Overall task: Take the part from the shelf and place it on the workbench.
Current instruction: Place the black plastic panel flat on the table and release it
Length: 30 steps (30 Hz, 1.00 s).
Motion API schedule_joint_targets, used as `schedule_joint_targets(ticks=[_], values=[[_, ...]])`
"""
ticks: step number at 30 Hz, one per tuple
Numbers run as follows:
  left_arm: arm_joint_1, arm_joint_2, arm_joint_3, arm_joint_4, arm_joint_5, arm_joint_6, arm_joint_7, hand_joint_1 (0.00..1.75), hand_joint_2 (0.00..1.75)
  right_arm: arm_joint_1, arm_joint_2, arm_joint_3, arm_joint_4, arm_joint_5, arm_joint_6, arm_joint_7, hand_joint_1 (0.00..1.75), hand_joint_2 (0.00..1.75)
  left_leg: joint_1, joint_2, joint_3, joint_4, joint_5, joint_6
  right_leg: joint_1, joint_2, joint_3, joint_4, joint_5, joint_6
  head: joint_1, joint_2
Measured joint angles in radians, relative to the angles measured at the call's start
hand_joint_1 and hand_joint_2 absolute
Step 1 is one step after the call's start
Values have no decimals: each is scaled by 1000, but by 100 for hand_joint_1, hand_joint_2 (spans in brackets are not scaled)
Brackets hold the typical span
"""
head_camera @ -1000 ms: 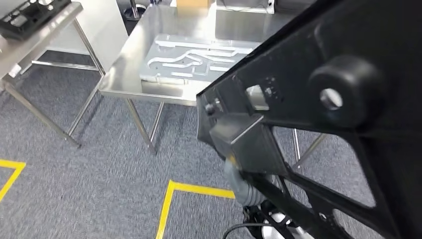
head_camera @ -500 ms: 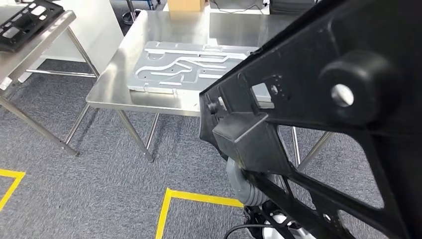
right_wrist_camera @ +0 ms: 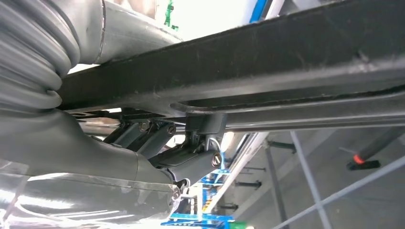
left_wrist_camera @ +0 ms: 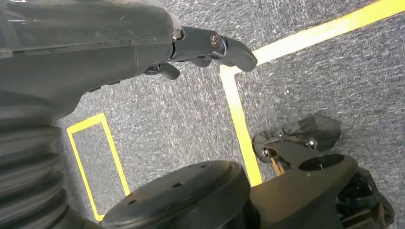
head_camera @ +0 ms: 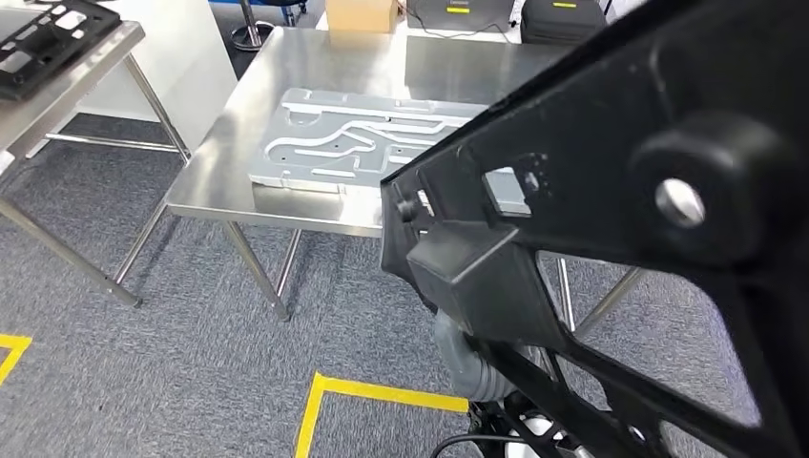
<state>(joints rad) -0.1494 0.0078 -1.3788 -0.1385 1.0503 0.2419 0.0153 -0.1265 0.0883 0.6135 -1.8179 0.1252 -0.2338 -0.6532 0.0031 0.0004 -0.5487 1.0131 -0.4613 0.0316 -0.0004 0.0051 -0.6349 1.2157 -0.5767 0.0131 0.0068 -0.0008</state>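
- Close in front of the head camera, you had the black frame part [head_camera: 611, 219] already off the shelf, held up in the air and covering the right side of the view.
- From the right wrist view, your right hand [right_wrist_camera: 191, 160] was clamped on that part, its dark fingers [right_wrist_camera: 157, 136] pressed up against the underside of one of the bars.
- Your left hand [left_wrist_camera: 205, 47] hung low over the grey carpet [left_wrist_camera: 167, 124] with nothing in it; its fingers [left_wrist_camera: 234, 50] looked loosely bent but apart, so I read it as empty and not gripping.
- The steel workbench [head_camera: 229, 181] stood ahead of you, beyond the part, and a pale aluminium plate with routed channels [head_camera: 334, 148] lay flat across the middle of its top, reaching near the front edge.
- A cardboard box [head_camera: 361, 14] sat at the far edge of the workbench.
- At the upper left corner of the head view another steel table [head_camera: 86, 76] carried a black tray-like piece [head_camera: 43, 38].
- Yellow floor tape [head_camera: 382, 391] marked the carpet between you and the workbench.
- As I judge it, the pick was done and the carry was under way; what remained was to close on the workbench, lower the part onto a bare stretch of the top and let go.
- You would have needed to mind the plate, since it took up much of the near surface.
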Motion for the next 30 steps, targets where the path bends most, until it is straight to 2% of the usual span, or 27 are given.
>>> schedule_joint_targets(ticks=[1, 2, 3, 4, 5, 6, 8, 10, 12, 14, 16, 17, 18, 19, 21, 22, 23, 25, 27, 28, 30], values=[[0, 0, -1, 0, 0, 0, 0, 0, 175, 2, 0, 0, 0, 1, 0, 0, 169, 175, 0, 0, 1, 0, -2, 1, -4, 0, -37, 53, -20, 5, 0, 0], [0, 0, -2, 0, 0, 0, 0, 0, 175, 4, 0, 0, 0, 1, 0, 0, 169, 175, 1, -1, 2, 0, -5, 0, -9, 0, -65, 84, -23, 10, 0, 0], [1, 0, -2, 0, 0, 0, 0, 0, 175, 6, -1, 0, 0, 1, 0, 0, 169, 175, 2, -2, 6, 1, -9, -2, -13, -1, -76, 82, -6, 14, 0, 0], [1, 0, -3, 0, 0, 0, 0, 0, 175, 6, -1, 0, -1, 2, 1, 0, 169, 175, 4, -3, 12, 1, -14, -5, -17, -1, -68, 43, 31, 17, 0, 0], [1, -1, -3, 0, 0, 0, 0, 0, 175, 6, -1, 0, -2, 2, 1, 0, 169, 175, 6, -4, 19, 1, -19, -10, -20, -2, -45, -22, 78, 19, 0, 0], [1, -1, -3, 0, 0, 0, 0, 0, 175, 6, -1, 0, -4, 3, 1, 0, 169, 175, 7, -5, 27, 2, -26, -16, -20, -4, -21, -86, 108, 19, 0, 0], [2, -2, -4, 0, 0, 0, 0, 0, 175, 8, -1, 1, -8, 5, 3, 1, 169, 175, 7, -5, 33, 1, -38, -30, -17, -6, 8, -160, 120, 7, 0, 0], [3, -2, -4, 0, 0, 0, 0, 0, 175, 14, -1, 3, -11, 7, 4, 1, 169, 175, 6, -5, 37, 8, -41, -45, -14, -5, 13, -168, 114, -11, -1, 0], [2, -1, -4, 0, 0, 1, -1, 0, 175, 20, -1, 6, -15, 9, 4, 1, 169, 175, 8, -4, 38, 32, -50, -56, -16, -4, 27, -174, 124, -25, -2, 0], [1, 0, -4, 0, 0, 1, -2, 0, 175, 21, -1, 8, -17, 10, 4, 0, 169, 175, 10, -4, -1, 112, -91, -60, -16, -5, 39, -177, 119, -36, -3, 0], [-2, 1, -4, 0, 3, 0, -5, 0, 175, 24, -1, 9, -18, 11, 6, -1, 169, 175, 9, -4, -73, 233, -143, -62, -13, -6, 44, -177, 112, -42, -5, 0], [-4, 1, -4, 0, 6, 0, -6, 0, 175, 26, -1, 9, -19, 11, 9, -2, 169, 175, 9, -4, -101, 271, -153, -61, -11, -5, 48, -177, 108, -43, -5, 0], [-5, 1, -4, 0, 9, 0, -7, 0, 175, 28, -1, 9, -19, 11, 14, -3, 169, 175, 9, -4, -114, 278, -144, -60, -9, -5, 53, -177, 103, -44, -5, 0], [-5, 1, -4, 0, 12, 1, -7, 0, 175, 28, -1, 9, -19, 10, 23, -4, 169, 175, 9, -4, -109, 248, -113, -57, -7, -3, 60, -177, 97, -44, -5, 0], [-1, 1, -4, 0, 19, 3, -8, 0, 175, 27, 0, 9, -19, 7, 44, -6, 169, 175, 7, -3, -70, 130, -28, -46, -5, -1, 76, -178, 86, -42, -5, 0], [1, 2, -4, 0, 23, 4, -8, 0, 175, 26, 0, 9, -18, 6, 53, -6, 169, 175, 3, -1, -56, 78, -11, -40, -4, 0, 81, -178, 82, -39, -4, 0], [2, 2, -4, 0, 26, 5, -8, 0, 175, 24, 1, 9, -17, 4, 62, -6, 169, 175, -2, 0, -49, 45, -3, -33, -4, 1, 82, -179, 79, -34, -4, 0], [3, 2, -3, 0, 32, 7, -9, 0, 175, 20, 2, 9, -15, 1, 74, -3, 169, 175, -8, 1, -48, 20, -9, -24, -4, 0, 83, -170, 80, -21, -3, 0], [4, 1, -3, 0, 34, 7, -8, 0, 175, 15, 4, 9, -14, 0, 80, -2, 169, 175, -4, -1, -29, 8, 5, -14, -5, -1, 84, -149, 73, -9, -2, 0], [4, 1, -3, 0, 34, 7, -7, 0, 175, 11, 5, 9, -13, -1, 81, -2, 169, 175, -1, -1, -18, 4, 4, -10, -6, -1, 75, -125, 59, -4, -1, 0], [4, 1, -3, 0, 34, 7, -4, 0, 175, 5, 6, 9, -13, -2, 82, -2, 169, 175, 0, -1, -5, 0, 0, -3, -8, -2, 21, -33, 14, 4, 1, 0]])
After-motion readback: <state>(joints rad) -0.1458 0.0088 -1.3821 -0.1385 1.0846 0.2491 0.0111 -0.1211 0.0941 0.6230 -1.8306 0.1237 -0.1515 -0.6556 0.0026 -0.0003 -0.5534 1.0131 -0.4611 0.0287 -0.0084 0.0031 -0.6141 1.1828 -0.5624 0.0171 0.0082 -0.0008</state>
